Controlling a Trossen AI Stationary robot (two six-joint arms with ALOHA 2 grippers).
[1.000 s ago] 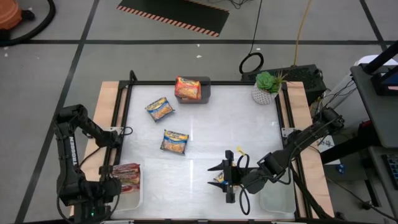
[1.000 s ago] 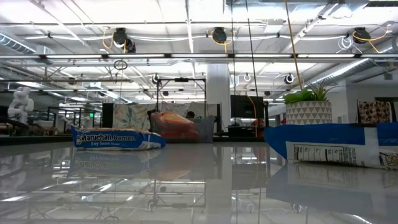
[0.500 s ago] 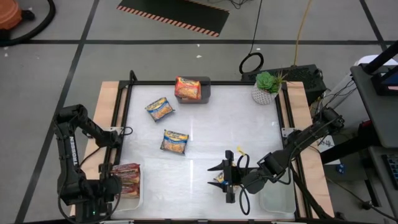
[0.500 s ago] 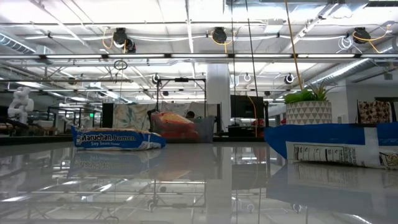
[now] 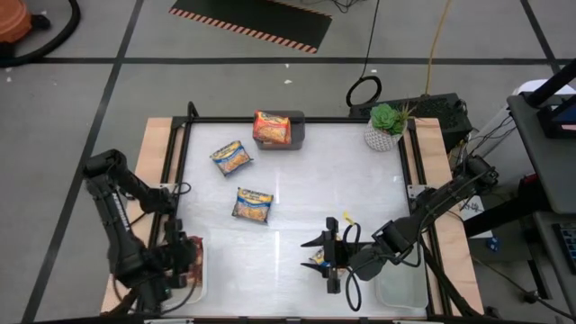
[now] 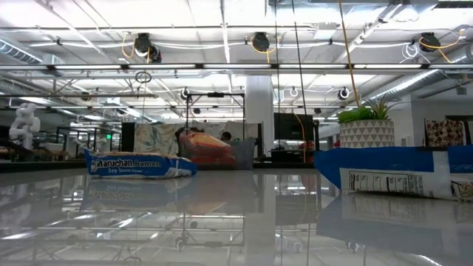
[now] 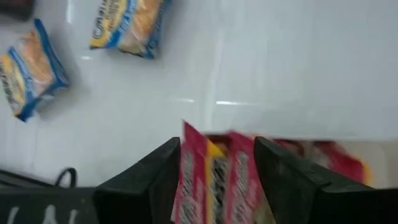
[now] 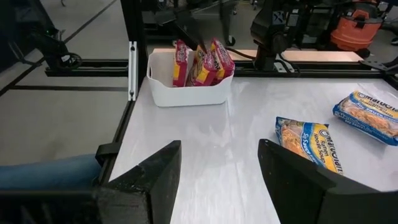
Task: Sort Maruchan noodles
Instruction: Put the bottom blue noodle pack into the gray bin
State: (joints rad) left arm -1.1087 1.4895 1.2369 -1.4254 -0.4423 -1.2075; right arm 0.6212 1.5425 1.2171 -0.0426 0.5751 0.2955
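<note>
Red Maruchan packets point(image 5: 192, 254) stand on edge in a white tray point(image 8: 189, 93) at the table's near left corner. My left gripper point(image 7: 217, 171) hangs open right over their tops point(image 8: 202, 62). Two blue-and-yellow packets point(image 5: 232, 157) point(image 5: 253, 205) lie flat on the white tabletop. An orange packet point(image 5: 271, 128) lies in the grey bin point(image 5: 298, 131) at the far edge. My right gripper point(image 8: 217, 180) hovers open near the near edge, pointing toward the tray. Another blue packet point(image 6: 392, 174) lies on the table under it, mostly hidden from above. My left gripper comes from above, slanting down, with one finger point(image 7: 158, 177) on either side of the upright red packets' top edges point(image 7: 217, 168). The packets stand in the tray. I cannot tell whether the fingers touch them.
A potted plant point(image 5: 384, 126) stands at the far right corner. A second white tray point(image 5: 400, 290) sits at the near right corner. Black frame rails point(image 5: 184, 148) run along the table's sides. The middle of the table lies bare between the packets.
My left arm has swung toward the table's right edge, carrying its gripper from beside the tray to above the red packets. The packets stay in the tray. My right arm has kept still.
</note>
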